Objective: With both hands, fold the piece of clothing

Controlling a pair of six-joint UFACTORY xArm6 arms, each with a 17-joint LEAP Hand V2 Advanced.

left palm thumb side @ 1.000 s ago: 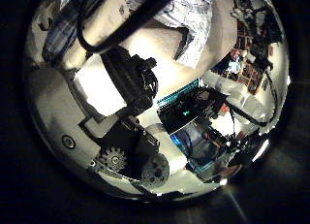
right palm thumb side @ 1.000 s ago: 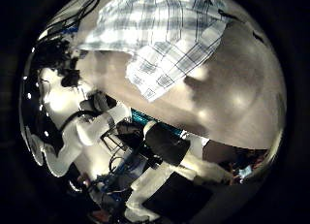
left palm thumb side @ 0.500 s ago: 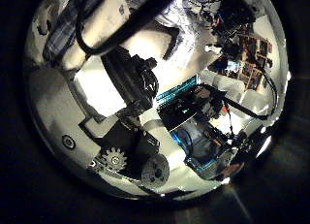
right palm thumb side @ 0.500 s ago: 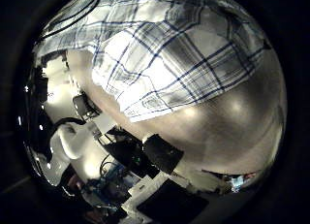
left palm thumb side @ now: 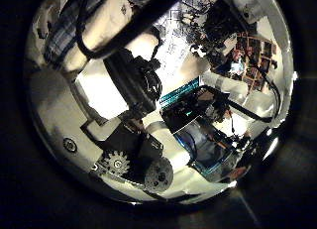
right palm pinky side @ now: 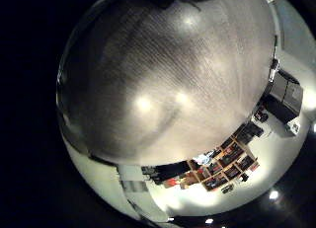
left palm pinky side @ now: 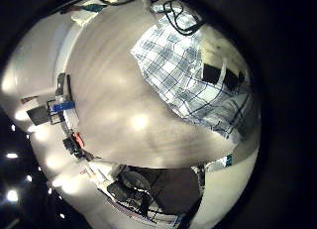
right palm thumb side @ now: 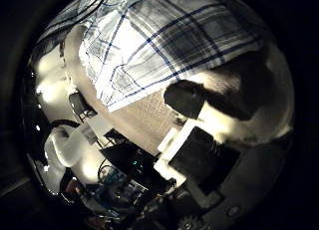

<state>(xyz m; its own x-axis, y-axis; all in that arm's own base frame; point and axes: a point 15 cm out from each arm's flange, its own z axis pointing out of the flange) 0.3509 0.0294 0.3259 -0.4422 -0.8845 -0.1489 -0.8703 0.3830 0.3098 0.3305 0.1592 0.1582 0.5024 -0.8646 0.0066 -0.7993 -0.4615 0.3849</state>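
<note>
Closer now: rumpled plaid shirt, seemingly under right hand.

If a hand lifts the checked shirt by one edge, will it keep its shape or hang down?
The checked shirt would probably hang limp: it lies in soft folds on the table. It looks thin, so it is likely light. Pushed, it would more likely bunch up than slide in one piece.
</note>
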